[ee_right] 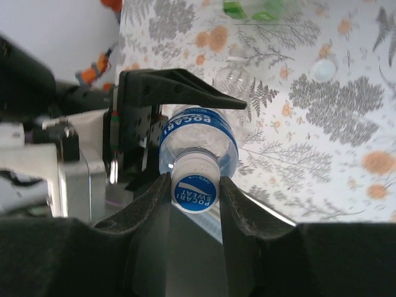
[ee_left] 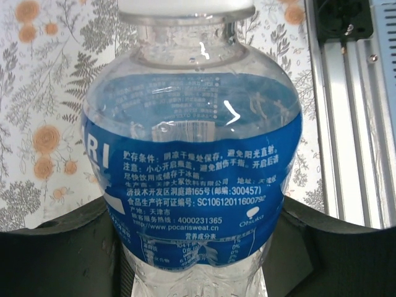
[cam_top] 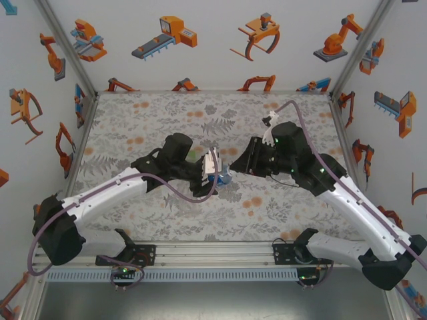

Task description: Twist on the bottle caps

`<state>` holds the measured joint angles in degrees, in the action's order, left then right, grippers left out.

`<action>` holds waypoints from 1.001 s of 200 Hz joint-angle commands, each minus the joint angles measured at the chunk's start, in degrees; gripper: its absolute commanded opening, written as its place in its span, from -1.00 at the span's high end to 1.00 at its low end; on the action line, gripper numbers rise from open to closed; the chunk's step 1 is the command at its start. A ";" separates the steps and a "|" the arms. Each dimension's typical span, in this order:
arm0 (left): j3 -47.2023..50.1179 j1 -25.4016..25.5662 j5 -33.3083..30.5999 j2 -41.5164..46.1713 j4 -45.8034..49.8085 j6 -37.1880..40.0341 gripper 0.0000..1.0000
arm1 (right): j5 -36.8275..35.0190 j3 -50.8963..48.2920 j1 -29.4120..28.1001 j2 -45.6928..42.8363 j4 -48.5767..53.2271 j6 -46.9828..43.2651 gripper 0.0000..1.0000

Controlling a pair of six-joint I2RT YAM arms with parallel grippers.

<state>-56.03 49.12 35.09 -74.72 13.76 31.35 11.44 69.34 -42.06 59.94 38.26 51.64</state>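
Observation:
The blue-labelled bottle (ee_left: 192,161) lies on its side in my left gripper (ee_left: 198,253), whose dark jaws press on both sides of its lower body. Its whitish cap (ee_left: 185,7) sits on the neck. In the right wrist view, my right gripper (ee_right: 194,179) is shut on that cap (ee_right: 193,190), which has a blue printed top, with the bottle (ee_right: 199,133) behind it. From above, the two grippers meet at mid-table, left (cam_top: 213,167) and right (cam_top: 235,168), with the bottle (cam_top: 224,179) between them.
Behind the held bottle, on the floral tabletop (ee_right: 334,124), are a green-labelled bottle (ee_right: 250,7), a clear unlabelled bottle (ee_right: 234,77) and a loose whitish cap (ee_right: 323,69). The aluminium rail (cam_top: 213,253) runs along the near edge. Walls enclose the other three sides.

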 commanded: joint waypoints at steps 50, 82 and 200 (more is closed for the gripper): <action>-2.13 1.04 5.27 0.72 -10.09 0.33 1.00 | -4.60 3.13 -0.72 1.25 -0.67 5.32 0.26; -2.20 0.98 5.81 1.66 -8.03 1.23 1.00 | -7.37 8.19 -0.25 0.76 -0.64 -8.96 0.07; -2.27 1.10 9.50 5.13 -2.33 2.22 1.00 | 30.35 17.40 -0.03 0.66 7.96 -75.06 -0.02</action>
<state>-56.51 49.95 41.21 -70.87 9.10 32.21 30.33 85.27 -42.13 61.43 40.93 -2.42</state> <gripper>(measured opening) 0.606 0.498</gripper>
